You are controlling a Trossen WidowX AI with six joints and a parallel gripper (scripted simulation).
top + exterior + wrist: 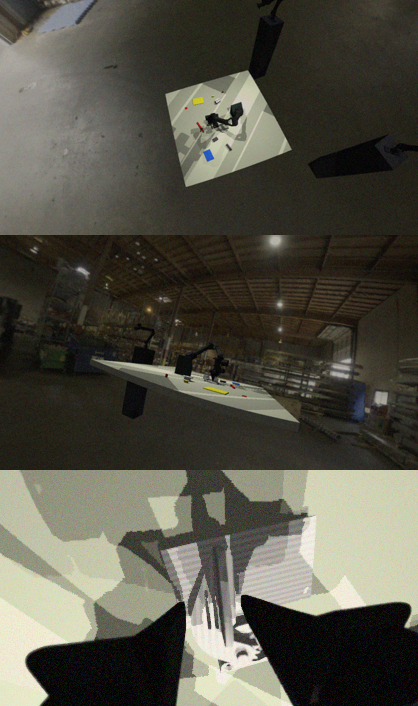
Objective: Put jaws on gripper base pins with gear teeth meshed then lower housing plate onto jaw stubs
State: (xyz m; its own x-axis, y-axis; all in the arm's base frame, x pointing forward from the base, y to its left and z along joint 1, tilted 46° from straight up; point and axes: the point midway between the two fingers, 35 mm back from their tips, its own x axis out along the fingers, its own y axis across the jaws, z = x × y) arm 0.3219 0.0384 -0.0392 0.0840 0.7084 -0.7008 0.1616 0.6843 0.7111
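In the wrist view a pale ribbed plate (280,565), seemingly the gripper base, lies below my fingers. A narrow grey upright part (228,595), seemingly a jaw, stands over it, with pale gear teeth (245,655) at its near end. My gripper (213,603) (213,380) is open, its tips on either side of that part with gaps showing. A pale part (224,130) (206,377) lies beside the arm, perhaps the other jaw. A white block-like part (217,100) (187,378) lies further off; I cannot tell whether it is the housing plate. Meshing is not readable.
On the table (263,140) lie a yellow plate (197,100) (215,390), a blue plate (208,155) (235,383), a red bar (200,127) (232,386), two dark blocks (215,140) (228,146), and small red (185,108) and yellow (212,95) pieces.
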